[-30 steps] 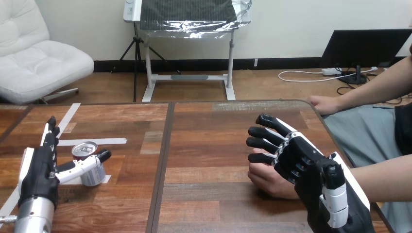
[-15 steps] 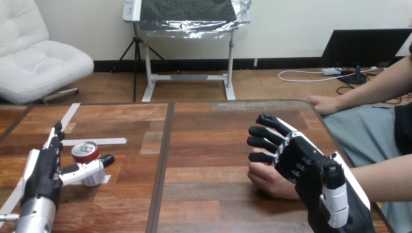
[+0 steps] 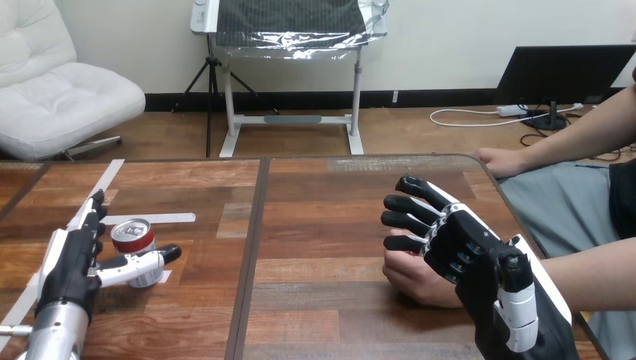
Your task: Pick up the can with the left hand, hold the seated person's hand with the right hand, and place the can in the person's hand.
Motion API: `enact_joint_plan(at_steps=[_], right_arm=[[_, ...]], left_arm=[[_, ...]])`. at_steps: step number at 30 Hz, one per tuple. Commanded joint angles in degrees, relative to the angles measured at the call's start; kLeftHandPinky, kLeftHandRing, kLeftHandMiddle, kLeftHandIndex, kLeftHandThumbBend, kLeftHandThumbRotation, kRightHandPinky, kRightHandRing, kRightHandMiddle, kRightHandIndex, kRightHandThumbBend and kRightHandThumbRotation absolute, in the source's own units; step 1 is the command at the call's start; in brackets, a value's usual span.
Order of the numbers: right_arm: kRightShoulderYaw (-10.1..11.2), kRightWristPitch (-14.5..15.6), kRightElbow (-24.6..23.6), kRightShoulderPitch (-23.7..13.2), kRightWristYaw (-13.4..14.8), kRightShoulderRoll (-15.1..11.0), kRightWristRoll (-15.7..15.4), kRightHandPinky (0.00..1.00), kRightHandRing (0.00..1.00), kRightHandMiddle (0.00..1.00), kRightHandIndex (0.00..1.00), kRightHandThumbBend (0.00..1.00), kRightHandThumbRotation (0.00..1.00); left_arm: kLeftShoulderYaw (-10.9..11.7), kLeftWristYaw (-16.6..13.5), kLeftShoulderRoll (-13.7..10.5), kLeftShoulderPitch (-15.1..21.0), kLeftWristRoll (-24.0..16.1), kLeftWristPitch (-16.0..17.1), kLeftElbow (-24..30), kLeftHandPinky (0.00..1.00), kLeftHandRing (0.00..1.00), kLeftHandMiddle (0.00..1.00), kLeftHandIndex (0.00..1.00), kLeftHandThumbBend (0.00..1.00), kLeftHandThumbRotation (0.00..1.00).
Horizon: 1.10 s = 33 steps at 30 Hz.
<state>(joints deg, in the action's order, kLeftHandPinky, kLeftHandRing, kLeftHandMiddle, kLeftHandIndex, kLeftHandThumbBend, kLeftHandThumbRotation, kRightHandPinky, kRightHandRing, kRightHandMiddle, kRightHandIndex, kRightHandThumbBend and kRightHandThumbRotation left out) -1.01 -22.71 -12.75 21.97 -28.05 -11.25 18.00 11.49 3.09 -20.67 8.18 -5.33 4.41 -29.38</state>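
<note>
Over on table [image 3: 315, 225] left, upright can [image 3: 135, 240] between thumb and straight fingers of wide-open left hand [image 3: 71, 262], nothing gripped yet. Likely light, slick, dentable: grab mid-wall, gently. Right hand [image 3: 465, 251] over person's hand [image 3: 409, 277], grip impossible to tell.

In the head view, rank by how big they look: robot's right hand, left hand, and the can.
Largest: the right hand, though it sits close to the camera.
Next: the left hand.
Smallest: the can, partly hidden behind the left hand's thumb.
</note>
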Motion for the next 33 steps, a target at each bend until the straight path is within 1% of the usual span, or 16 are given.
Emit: enact_joint_plan(at_steps=[1, 5, 11, 17, 23, 33], right_arm=[[0.6, -1.3, -0.3, -2.2, 0.4, 0.5, 0.0, 0.77, 0.84, 0.85, 0.88, 0.92, 1.0], [0.6, -1.2, -0.5, -2.2, 0.5, 0.5, 0.0, 0.76, 0.83, 0.85, 0.88, 0.92, 1.0], [0.7, -1.6, -0.3, -2.3, 0.6, 0.5, -0.4, 0.76, 0.83, 0.85, 0.88, 0.92, 1.0], [0.7, -1.5, -0.5, -2.3, 0.4, 0.4, -0.2, 0.76, 0.83, 0.85, 0.88, 0.92, 1.0], [0.7, -1.6, -0.4, -2.3, 0.4, 0.4, -0.2, 0.76, 0.83, 0.85, 0.88, 0.92, 1.0], [0.7, -1.8, -0.4, -2.4, 0.2, 0.4, -0.1, 0.77, 0.84, 0.85, 0.88, 0.91, 1.0]], left_arm=[[-1.3, -0.5, -2.3, 5.5, -1.4, -0.4, -0.4, 0.92, 0.95, 0.96, 0.98, 0.9, 0.07], [-1.6, -0.4, -2.5, 5.8, -2.0, -0.8, -0.5, 0.9, 0.94, 0.94, 0.97, 0.89, 0.06], [-2.8, -0.4, -3.2, 6.2, -3.7, -2.0, -0.3, 0.88, 0.92, 0.93, 0.96, 0.86, 0.04], [-3.6, -0.5, -3.7, 6.8, -4.7, -2.0, -1.2, 0.85, 0.9, 0.92, 0.94, 0.85, 0.01], [-3.9, -0.8, -3.7, 7.1, -5.8, -3.6, -0.6, 0.83, 0.88, 0.9, 0.92, 0.84, 0.0], [-4.9, -2.1, -3.9, 7.6, -7.4, -5.2, -0.2, 0.81, 0.85, 0.86, 0.87, 0.81, 0.0]])
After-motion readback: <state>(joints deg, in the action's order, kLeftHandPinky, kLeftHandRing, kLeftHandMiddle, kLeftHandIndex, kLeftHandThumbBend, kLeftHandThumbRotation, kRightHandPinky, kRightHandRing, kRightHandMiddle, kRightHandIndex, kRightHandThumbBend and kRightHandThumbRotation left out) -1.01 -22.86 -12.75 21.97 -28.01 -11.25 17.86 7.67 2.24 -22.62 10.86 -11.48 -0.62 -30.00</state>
